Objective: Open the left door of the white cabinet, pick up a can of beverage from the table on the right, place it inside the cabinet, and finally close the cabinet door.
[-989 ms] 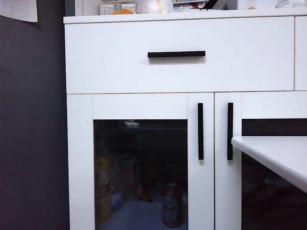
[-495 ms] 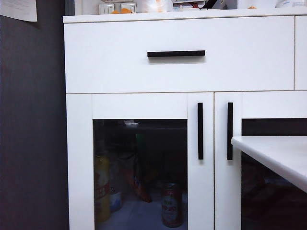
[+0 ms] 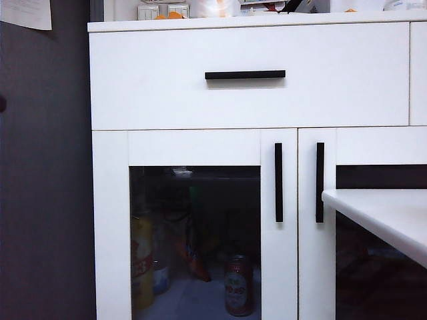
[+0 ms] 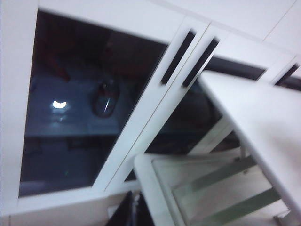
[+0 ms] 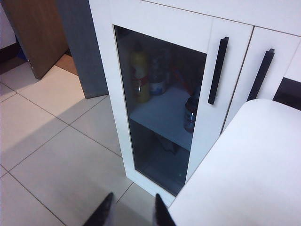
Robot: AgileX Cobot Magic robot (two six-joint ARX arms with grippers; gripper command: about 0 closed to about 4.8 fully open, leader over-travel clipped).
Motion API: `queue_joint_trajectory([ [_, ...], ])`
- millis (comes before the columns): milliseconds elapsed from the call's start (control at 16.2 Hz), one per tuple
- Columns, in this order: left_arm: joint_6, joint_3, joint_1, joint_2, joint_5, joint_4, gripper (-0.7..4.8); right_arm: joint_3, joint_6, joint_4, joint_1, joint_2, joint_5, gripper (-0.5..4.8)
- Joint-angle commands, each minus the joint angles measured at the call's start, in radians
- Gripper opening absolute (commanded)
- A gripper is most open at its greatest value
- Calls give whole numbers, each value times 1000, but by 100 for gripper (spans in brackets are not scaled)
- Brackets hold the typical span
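Note:
The white cabinet stands with its left door shut, black bar handle upright. Behind the dark glass a red can of beverage stands on the shelf; it also shows as the can in the right wrist view and, blurred, as the can in the left wrist view. The white table juts in from the right. Neither gripper shows in the exterior view. My left gripper is shut and empty, low in front of the door. My right gripper hangs mostly shut above the floor tiles, beside the table.
A yellow bottle and snack packets share the shelf behind the glass. The right door with its own handle is shut. A dark grey wall panel flanks the cabinet's left side. A white frame lies under the table.
The cabinet, its doors and the can inside have not moved. A small dark shape has come in at the far left edge of the exterior view.

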Motion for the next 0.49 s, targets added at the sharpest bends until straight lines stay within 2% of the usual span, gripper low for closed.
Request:
queue_joint_trajectory([
  [62, -2, 2, 0, 0, -3, 4, -6, 4, 3, -5, 0, 0, -3, 107],
  [309, -2, 0, 1, -24, -3, -2, -6, 0, 2, -13, 0, -41, -3, 107],
  [495, -2, -13, 106, -99, 44, -5, -6, -61, 3, 4, -43, -198, -5, 107],
])
